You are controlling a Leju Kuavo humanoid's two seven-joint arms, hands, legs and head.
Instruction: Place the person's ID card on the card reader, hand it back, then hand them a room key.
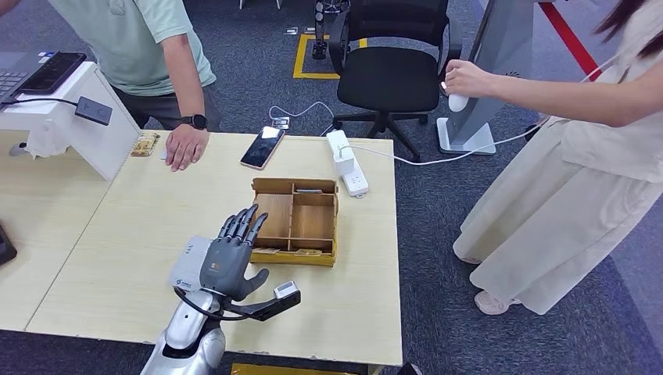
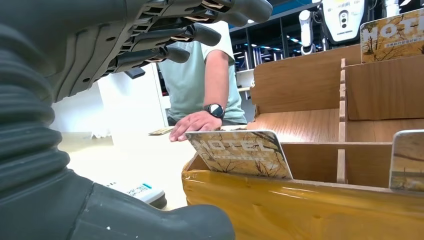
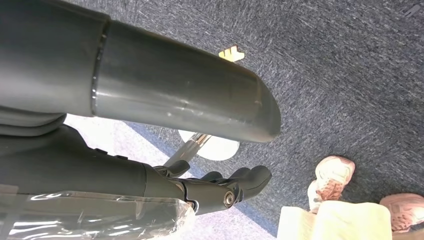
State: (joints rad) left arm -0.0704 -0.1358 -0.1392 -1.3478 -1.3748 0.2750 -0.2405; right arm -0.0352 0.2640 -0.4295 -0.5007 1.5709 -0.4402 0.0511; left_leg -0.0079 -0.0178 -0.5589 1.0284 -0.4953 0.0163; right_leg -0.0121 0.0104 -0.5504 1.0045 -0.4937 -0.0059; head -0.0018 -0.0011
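The grey left hand (image 1: 232, 262), fingers spread and empty, is held just beside the wooden compartment tray (image 1: 297, 186) near the table's front edge; the printed hotel key card (image 2: 240, 152) stands to the right of the hand, long axis crosswise. The right hand (image 3: 220, 187) hangs empty toward the floor, fingers loosely extended.

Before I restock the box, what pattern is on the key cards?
Tan, dark bare branches, "HOTEL" lettering on the key cards; left wrist view.

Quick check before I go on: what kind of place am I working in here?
Most likely a mock hotel check-in desk set up in a lab or office: a wooden organizer holding cards printed HOTEL, a person's hand resting on the table, and an office chair on carpet.
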